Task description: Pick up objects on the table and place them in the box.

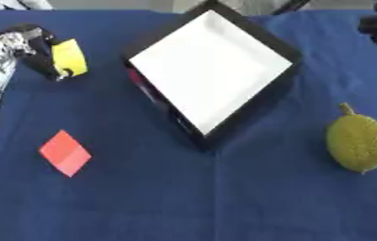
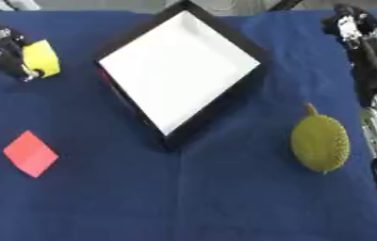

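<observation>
In the left eye view, the left hand [image 1: 28, 44] sits at the upper left of the blue table [image 1: 184, 197], its fingers curled round a yellow object [image 1: 69, 57] that shows just to its right. The box [image 1: 211, 66], black-walled with a white floor and turned like a diamond, lies further to the right of that hand, a strip of cloth between them. A red flat piece [image 1: 65, 152] lies well below the hand, toward the near edge. A green spiky fruit [image 1: 357, 142] lies far across, beyond the box. The step in hand looks like the carry of the yellow object, grasped but not yet over the box.

In the right eye view, the right hand [image 2: 350, 23] shows at the upper right corner, dark and partly cut off; I cannot tell how its fingers stand. The fruit lies well below it and a little to its left.

The next move calls for the left hand to travel rightward over the box's near wall and release above the white floor.
</observation>
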Robot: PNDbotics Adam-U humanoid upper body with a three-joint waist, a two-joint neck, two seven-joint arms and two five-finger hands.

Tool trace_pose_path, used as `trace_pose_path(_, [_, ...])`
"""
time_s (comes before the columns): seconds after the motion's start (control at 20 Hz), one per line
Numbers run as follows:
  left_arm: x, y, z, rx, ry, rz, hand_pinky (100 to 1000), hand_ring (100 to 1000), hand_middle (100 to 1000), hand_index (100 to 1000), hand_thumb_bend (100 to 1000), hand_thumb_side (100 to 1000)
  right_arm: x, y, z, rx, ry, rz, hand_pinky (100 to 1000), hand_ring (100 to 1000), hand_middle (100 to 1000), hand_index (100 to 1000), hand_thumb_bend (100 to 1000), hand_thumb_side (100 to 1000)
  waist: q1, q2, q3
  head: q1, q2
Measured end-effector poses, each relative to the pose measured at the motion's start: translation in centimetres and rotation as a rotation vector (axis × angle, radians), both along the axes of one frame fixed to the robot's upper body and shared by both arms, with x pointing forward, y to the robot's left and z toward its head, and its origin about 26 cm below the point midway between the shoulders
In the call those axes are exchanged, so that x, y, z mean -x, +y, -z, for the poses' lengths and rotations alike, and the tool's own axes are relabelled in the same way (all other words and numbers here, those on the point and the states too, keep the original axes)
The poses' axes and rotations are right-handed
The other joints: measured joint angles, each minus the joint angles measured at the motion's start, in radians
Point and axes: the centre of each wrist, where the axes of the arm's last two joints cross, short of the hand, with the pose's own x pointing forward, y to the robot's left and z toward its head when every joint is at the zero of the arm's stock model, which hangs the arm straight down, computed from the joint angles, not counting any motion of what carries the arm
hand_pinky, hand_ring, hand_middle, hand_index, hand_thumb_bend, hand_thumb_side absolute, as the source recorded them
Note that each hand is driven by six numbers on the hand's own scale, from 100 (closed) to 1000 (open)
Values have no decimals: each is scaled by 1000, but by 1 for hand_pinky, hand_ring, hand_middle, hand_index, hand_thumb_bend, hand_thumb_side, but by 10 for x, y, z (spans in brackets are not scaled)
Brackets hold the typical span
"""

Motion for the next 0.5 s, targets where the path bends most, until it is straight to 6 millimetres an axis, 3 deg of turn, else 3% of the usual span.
trace_pose_path(0.25, [21,-27,-52,36,-141,109,743,771,764,616,261,100,1,-2,-1,6,-6,2,1000,841,738,865,100,684,0,-4,4,-19,15])
trace_pose_path(0.5, [38,-62,-79,45,-213,218,738,770,764,614,244,100,1,-4,-2,4,-12,4,999,841,738,865,100,678,1,-16,1,-41,21])
